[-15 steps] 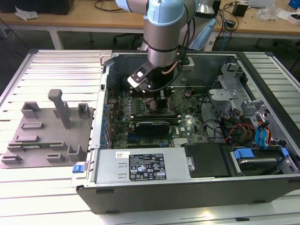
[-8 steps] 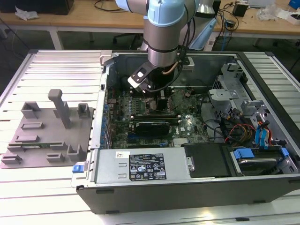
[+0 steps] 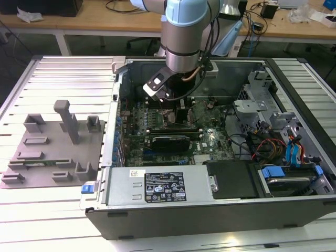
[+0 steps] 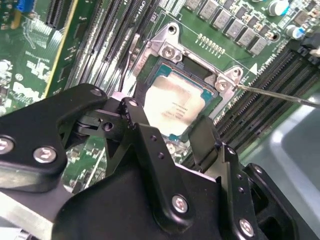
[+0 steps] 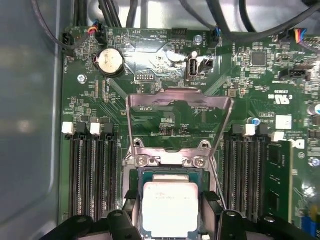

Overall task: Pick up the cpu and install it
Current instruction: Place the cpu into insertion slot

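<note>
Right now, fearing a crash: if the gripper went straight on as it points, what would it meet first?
Likely the cpu, directly ahead of the gripper in the socket; the gap is unclear.

the cpu, pale metal top up, sits in the socket at the hand. just beyond the hand, the metal load frame stands raised, with memory slots on both sides.

The work surface is a pale metal table built from parallel ribbed slats. Two items rest directly on it. Reading the exterior view as a dial, the open computer case occupies the centre and extends toward 3 o'clock. The grey fixture plate, with upright posts, lies flat at 9 o'clock, just beside the case's side wall.
</note>
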Controlling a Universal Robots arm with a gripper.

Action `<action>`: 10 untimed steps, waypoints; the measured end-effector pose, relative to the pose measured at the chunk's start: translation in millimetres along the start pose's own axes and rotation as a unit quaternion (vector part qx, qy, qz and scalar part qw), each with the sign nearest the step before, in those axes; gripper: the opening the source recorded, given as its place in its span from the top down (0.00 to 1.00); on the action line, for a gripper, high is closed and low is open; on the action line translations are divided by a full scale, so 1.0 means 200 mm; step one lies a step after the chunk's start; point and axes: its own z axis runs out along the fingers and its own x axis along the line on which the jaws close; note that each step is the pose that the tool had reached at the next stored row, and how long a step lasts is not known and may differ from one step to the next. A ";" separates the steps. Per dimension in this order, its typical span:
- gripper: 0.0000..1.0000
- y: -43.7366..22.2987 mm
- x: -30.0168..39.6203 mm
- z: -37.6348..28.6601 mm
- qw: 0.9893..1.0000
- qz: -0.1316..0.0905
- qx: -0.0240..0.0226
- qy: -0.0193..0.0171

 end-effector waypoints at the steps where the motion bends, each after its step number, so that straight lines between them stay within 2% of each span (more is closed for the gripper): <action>1: 0.39 0.001 0.000 -0.015 1.000 0.000 0.000 0.000; 7: 0.39 0.001 0.000 -0.026 1.000 0.000 0.000 0.000; 10: 0.59 0.001 0.000 -0.029 1.000 0.000 0.000 0.000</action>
